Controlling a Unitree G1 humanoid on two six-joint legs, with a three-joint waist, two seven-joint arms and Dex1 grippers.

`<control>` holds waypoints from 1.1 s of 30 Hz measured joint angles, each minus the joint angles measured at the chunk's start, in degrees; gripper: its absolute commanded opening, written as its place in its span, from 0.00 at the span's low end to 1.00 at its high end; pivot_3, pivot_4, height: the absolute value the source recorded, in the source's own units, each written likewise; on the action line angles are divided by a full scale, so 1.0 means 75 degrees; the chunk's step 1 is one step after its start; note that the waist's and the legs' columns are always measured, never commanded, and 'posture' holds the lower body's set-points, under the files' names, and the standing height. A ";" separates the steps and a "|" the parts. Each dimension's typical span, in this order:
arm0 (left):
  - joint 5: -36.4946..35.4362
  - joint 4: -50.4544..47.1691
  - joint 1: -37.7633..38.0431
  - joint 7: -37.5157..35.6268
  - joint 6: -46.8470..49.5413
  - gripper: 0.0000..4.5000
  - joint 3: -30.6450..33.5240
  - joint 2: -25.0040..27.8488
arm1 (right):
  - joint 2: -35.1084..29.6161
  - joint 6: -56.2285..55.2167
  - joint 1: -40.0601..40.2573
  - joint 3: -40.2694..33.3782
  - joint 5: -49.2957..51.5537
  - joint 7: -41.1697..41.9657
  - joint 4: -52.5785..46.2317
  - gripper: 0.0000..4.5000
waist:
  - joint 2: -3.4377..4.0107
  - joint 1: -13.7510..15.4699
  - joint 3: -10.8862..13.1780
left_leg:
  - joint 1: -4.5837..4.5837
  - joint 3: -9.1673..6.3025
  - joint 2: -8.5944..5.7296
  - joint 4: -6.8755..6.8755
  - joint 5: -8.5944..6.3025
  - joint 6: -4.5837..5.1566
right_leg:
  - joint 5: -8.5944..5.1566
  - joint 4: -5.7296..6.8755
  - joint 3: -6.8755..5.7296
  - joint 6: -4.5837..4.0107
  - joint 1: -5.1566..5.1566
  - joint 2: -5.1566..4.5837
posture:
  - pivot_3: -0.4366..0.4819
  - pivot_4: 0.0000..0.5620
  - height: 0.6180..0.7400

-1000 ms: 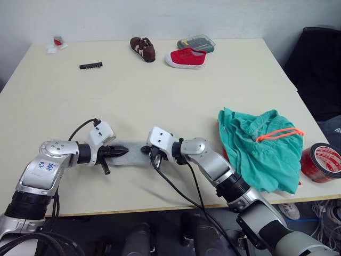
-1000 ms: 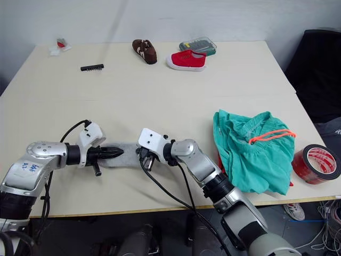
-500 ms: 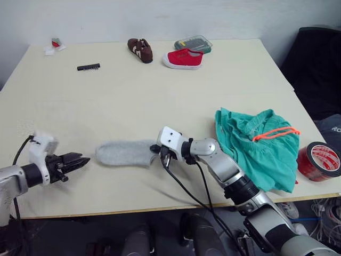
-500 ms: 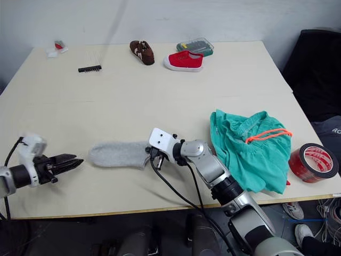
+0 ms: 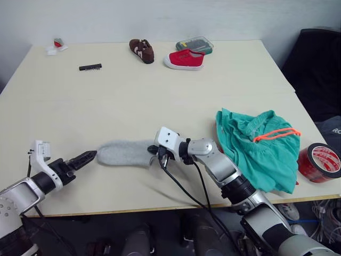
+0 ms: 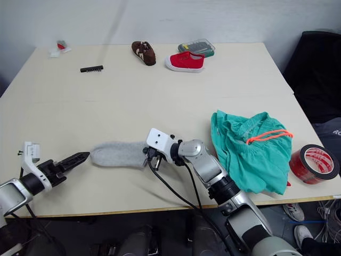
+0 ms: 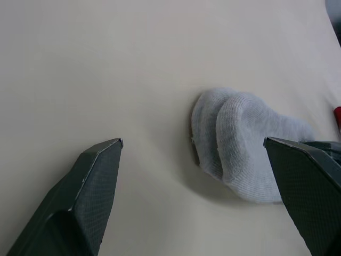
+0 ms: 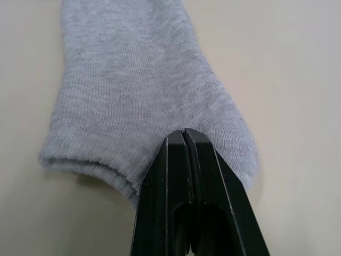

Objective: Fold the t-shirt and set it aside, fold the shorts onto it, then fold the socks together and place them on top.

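The light grey socks (image 5: 122,153) lie stacked flat near the table's front edge. My right gripper (image 5: 157,154) is shut, its tips (image 8: 183,133) resting on the socks' cuff end (image 8: 138,80). My left gripper (image 5: 86,157) is open just left of the toe end (image 7: 240,144), apart from it, with nothing between its fingers (image 7: 101,176). The teal shorts (image 5: 261,149) with an orange drawstring (image 5: 277,133) lie bunched to the right. The t-shirt is hidden under them except for a red sliver (image 6: 290,184).
A red tape roll (image 5: 319,162) sits at the table's right front corner. At the far edge are a red shoe (image 5: 185,58), a brown shoe (image 5: 141,50), a small case (image 5: 196,45) and a black bit strip (image 5: 90,67). A black chair (image 5: 319,64) stands beside the table.
My left gripper drew back to the left from the socks' toe end, then opened wide. The right gripper stays shut at the cuff end.
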 measured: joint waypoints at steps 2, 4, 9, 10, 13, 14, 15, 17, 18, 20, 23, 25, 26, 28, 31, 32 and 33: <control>0.0003 0.0209 -0.0242 0.0082 0.0007 0.99 -0.0153 -0.0018 | -0.0002 0.0008 -0.0004 -0.0008 -0.0003 0.0006 0.0031 0.00 | 0.0008 0.0031 -0.0006 | 0.0001 -0.0006 -0.0012 0.0002 -0.0009 -0.0021 | 0.0000 -0.0007 0.0001 -0.0001 0.0002 -0.0012 | 0.48 0.27 1.00; 0.0032 0.0413 -0.0495 0.0101 -0.0069 0.99 -0.0489 0.0025 | 0.0018 0.0014 -0.0003 0.0003 -0.0007 0.0016 0.0040 0.00 | 0.0015 0.0076 -0.0012 | 0.0002 -0.0007 -0.0017 0.0006 -0.0011 -0.0025 | -0.0001 -0.0004 0.0002 -0.0002 0.0004 -0.0018 | 0.48 0.27 1.00; 0.0150 0.0905 -0.0913 0.0065 -0.0246 0.95 -0.1137 0.0172 | 0.0077 0.0103 -0.0001 0.0016 -0.0051 0.0020 0.0042 0.00 | 0.0079 0.0194 -0.0061 | 0.0003 -0.0007 -0.0028 0.0005 -0.0009 -0.0023 | 0.0000 -0.0004 0.0004 -0.0002 0.0004 -0.0028 | 0.48 0.27 1.00; 0.0152 0.1002 -0.0969 0.0054 -0.0270 0.90 -0.1173 0.0168 | 0.0089 0.0147 0.0001 0.0016 -0.0052 0.0018 0.0042 0.00 | 0.0084 0.0203 -0.0065 | 0.0003 -0.0007 -0.0030 0.0006 -0.0008 -0.0021 | 0.0000 -0.0003 0.0003 -0.0002 0.0005 -0.0031 | 0.48 0.27 1.00; 0.0187 0.1202 -0.1074 0.0054 -0.0394 0.72 -0.1307 0.0099 | 0.0088 0.0165 0.0020 0.0014 -0.0056 -0.0004 0.0035 0.00 | 0.0085 0.0210 -0.0068 | 0.0002 -0.0011 -0.0037 0.0006 -0.0007 -0.0019 | 0.0000 -0.0001 0.0002 -0.0001 0.0006 -0.0038 | 0.48 0.27 1.00; 0.0185 0.1250 -0.1132 0.0056 -0.0399 0.66 -0.1345 0.0004 | 0.0088 0.0167 0.0024 0.0014 -0.0056 -0.0012 0.0030 0.00 | 0.0085 0.0212 -0.0068 | 0.0001 -0.0011 -0.0041 0.0006 -0.0006 -0.0017 | 0.0000 -0.0001 0.0001 -0.0001 0.0006 -0.0042 | 0.48 0.27 1.00; 0.0174 0.1310 -0.1183 0.0061 -0.0399 0.59 -0.1382 -0.0079 | 0.0088 0.0169 0.0029 0.0014 -0.0056 -0.0018 0.0021 0.00 | 0.0083 0.0210 -0.0069 | 0.0000 -0.0012 -0.0042 0.0005 -0.0007 -0.0016 | 0.0001 -0.0001 0.0001 0.0000 0.0006 -0.0043 | 0.48 0.27 1.00; 0.0163 0.1350 -0.1234 0.0090 -0.0383 0.44 -0.1466 -0.0213 | 0.0077 0.0169 0.0055 0.0014 -0.0055 -0.0023 -0.0004 0.00 | 0.0081 0.0198 -0.0070 | -0.0001 -0.0012 -0.0043 0.0004 -0.0004 -0.0009 | 0.0001 -0.0001 0.0001 0.0002 0.0006 -0.0043 | 0.48 0.27 1.00; 0.0159 0.1349 -0.1243 0.0098 -0.0378 0.38 -0.1520 -0.0263 | 0.0066 0.0169 0.0075 0.0013 -0.0057 -0.0026 -0.0032 0.00 | 0.0080 0.0195 -0.0070 | -0.0002 -0.0012 -0.0042 0.0004 0.0000 -0.0001 | 0.0002 0.0000 -0.0001 0.0002 0.0006 -0.0043 | 0.48 0.27 1.00; 0.0138 0.1347 -0.1245 0.0102 -0.0319 0.24 -0.1633 -0.0318 | 0.0048 0.0169 0.0100 0.0013 -0.0057 -0.0031 -0.0060 0.00 | 0.0079 0.0184 -0.0071 | -0.0003 -0.0011 -0.0041 0.0002 0.0007 0.0013 | 0.0002 0.0001 -0.0002 0.0002 0.0006 -0.0041 | 0.48 0.27 1.00; 0.0001 0.1321 -0.1269 0.0187 -0.0186 0.02 -0.1699 -0.0507 | 0.0032 0.0169 0.0104 0.0013 -0.0058 -0.0033 -0.0068 0.00 | 0.0075 0.0175 -0.0072 | -0.0005 -0.0011 -0.0037 0.0002 0.0008 0.0017 | 0.0002 -0.0001 -0.0003 0.0002 0.0006 -0.0039 | 0.48 0.27 1.00; -0.0026 0.1191 -0.1298 0.0271 -0.0204 0.01 -0.1733 -0.0606 | 0.0026 0.0169 0.0104 0.0013 -0.0057 -0.0035 -0.0069 0.00 | 0.0069 0.0167 -0.0075 | -0.0007 -0.0011 -0.0032 0.0002 0.0008 0.0016 | 0.0002 -0.0002 -0.0004 0.0002 0.0005 -0.0034 | 0.48 0.27 1.00; -0.0036 0.1046 -0.1320 0.0331 -0.0251 0.01 -0.1747 -0.0635 | 0.0024 0.0168 0.0105 0.0012 -0.0057 -0.0036 -0.0070 0.00 | 0.0067 0.0157 -0.0076 | -0.0008 -0.0011 -0.0029 0.0002 0.0007 0.0013 | 0.0002 -0.0002 -0.0004 0.0002 0.0005 -0.0030 | 0.48 0.27 1.00; -0.0048 0.0640 -0.1382 0.0401 -0.0375 0.01 -0.1839 -0.0626 | 0.0023 0.0167 0.0106 0.0012 -0.0057 -0.0039 -0.0071 0.00 | 0.0065 0.0155 -0.0076 | -0.0010 -0.0011 -0.0022 0.0002 0.0003 0.0006 | 0.0002 -0.0001 -0.0004 0.0002 0.0005 -0.0022 | 0.48 0.27 1.00; -0.0017 -0.0356 -0.1400 0.0424 -0.0757 0.01 -0.2325 -0.0416 | 0.0027 0.0160 0.0106 0.0010 -0.0057 -0.0044 -0.0071 0.00 | 0.0065 0.0142 -0.0077 | -0.0009 -0.0009 -0.0018 -0.0002 -0.0002 -0.0003 | 0.0002 -0.0002 -0.0002 0.0002 0.0005 -0.0016 | 0.48 0.27 1.00; 0.0001 -0.0608 -0.1403 0.0461 -0.0840 0.01 -0.2425 -0.0359 | 0.0033 0.0151 0.0106 0.0009 -0.0059 -0.0049 -0.0063 0.00 | 0.0065 0.0132 -0.0077 | -0.0010 -0.0009 -0.0016 -0.0002 -0.0001 -0.0001 | 0.0002 -0.0003 -0.0002 0.0002 0.0005 -0.0012 | 0.48 0.27 1.00; 0.0045 -0.0832 -0.1383 0.0479 -0.0925 0.01 -0.2594 -0.0215 | 0.0043 0.0143 0.0106 0.0009 -0.0060 -0.0055 -0.0046 0.00 | 0.0064 0.0119 -0.0077 | -0.0011 -0.0008 -0.0011 -0.0002 -0.0001 -0.0001 | 0.0002 -0.0006 -0.0003 0.0002 0.0004 -0.0006 | 0.48 0.27 1.00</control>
